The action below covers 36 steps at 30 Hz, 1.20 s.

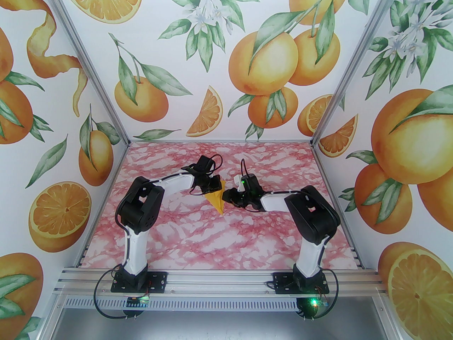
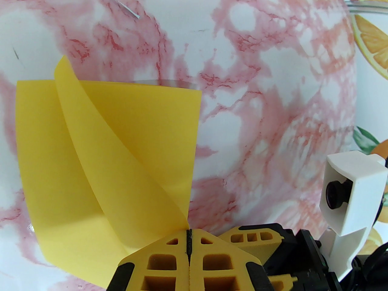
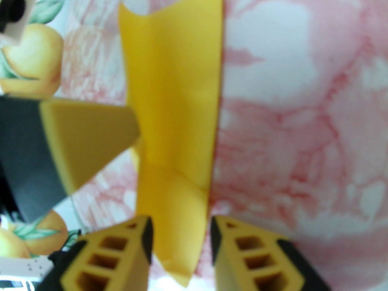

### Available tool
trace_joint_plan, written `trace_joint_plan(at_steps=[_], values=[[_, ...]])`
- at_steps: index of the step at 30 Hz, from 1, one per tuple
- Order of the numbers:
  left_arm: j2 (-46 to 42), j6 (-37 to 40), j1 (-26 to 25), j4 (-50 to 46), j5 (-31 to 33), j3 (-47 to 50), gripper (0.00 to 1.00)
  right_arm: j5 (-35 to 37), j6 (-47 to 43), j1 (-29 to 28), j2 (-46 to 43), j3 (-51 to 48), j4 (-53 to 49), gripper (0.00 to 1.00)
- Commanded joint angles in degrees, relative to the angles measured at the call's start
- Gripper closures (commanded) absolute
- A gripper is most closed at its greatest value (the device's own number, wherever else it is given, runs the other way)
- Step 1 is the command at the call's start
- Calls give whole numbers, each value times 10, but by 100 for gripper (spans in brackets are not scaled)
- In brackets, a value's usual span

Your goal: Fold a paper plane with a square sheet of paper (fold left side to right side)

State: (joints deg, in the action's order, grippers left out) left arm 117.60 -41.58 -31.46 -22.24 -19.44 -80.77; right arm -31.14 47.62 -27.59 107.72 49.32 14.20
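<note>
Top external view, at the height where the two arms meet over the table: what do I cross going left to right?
Left arm's black elbow → yellow paper → right wrist housing with the green light → right arm's black elbow.

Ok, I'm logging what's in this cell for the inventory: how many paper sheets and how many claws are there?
yellow paper sheet: 1
claws: 2, the left claw and the right claw
total: 3
</note>
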Motion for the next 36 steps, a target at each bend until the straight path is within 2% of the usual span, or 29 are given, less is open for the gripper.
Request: trace_joint_plan(at_steps=[1,11,20,36], values=[[14,1,-2,-5,5,-20,100,-9,5,5,-3,-10,6,58],[18,1,-4,-3,2,-23,100,-8,-7,-9,14,22,-28,57],[21,0,-4,-4,1,-26,100,7,-10,-21,6,33,-48,49],[17,1,-3,-2,1,-26,100,74,-38,-31,20,78,-167,53]])
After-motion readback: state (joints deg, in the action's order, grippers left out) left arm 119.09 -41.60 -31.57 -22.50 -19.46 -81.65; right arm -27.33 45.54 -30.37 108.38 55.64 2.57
